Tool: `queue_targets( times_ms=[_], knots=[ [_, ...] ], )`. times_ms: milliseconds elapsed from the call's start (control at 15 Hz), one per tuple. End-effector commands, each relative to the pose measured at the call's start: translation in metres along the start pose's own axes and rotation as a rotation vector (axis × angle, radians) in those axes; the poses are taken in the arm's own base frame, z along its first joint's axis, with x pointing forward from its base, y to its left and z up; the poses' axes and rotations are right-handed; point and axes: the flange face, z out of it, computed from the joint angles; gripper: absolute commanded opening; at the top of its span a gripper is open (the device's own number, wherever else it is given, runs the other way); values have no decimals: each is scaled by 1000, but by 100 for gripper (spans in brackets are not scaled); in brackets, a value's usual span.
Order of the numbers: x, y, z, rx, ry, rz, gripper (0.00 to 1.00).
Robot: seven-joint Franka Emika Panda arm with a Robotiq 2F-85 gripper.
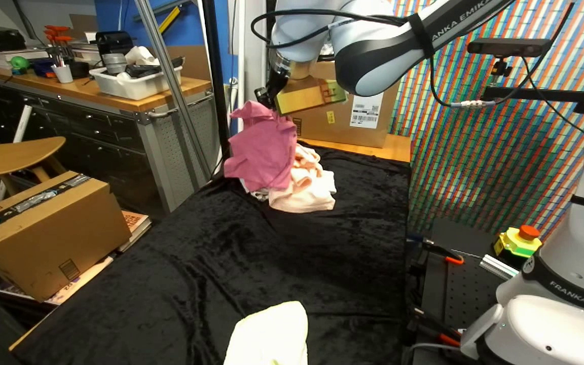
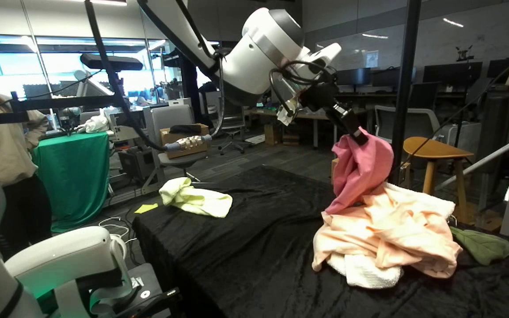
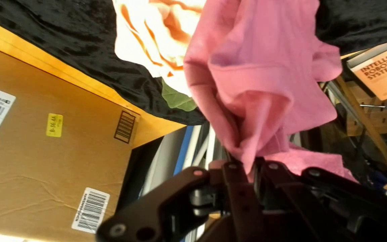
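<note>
We are seeing the gripper clamped on the pink cloth, which is hanging below it, long axis running roughly downward, left of the peach cloth's middle in both exterior views.

This looks like a robotics lab — part workshop, part office. A robot arm stands by a red-and-yellow stop button, a camera sits on a black bracket, and the cover of a book shows a cut-off title on robotic systems. A workbench with rows of drawers carries orange-handled tools — and, in an exterior view, office chairs and dark screens stand farther back.
</note>
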Motion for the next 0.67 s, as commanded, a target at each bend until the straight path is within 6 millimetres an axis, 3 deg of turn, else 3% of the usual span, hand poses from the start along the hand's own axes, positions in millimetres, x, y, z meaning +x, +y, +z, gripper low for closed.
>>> queue_targets(
  times_ms=[0,400,467,533,600],
  knots=[
    [11,19,19,-56,-34,72,8],
    [11,35,49,-121,-107,110,9],
    [10,36,51,-121,-118,118,34],
    [9,37,52,-120,-124,124,35],
    [9,38,52,-122,-130,130,42]
  ],
)
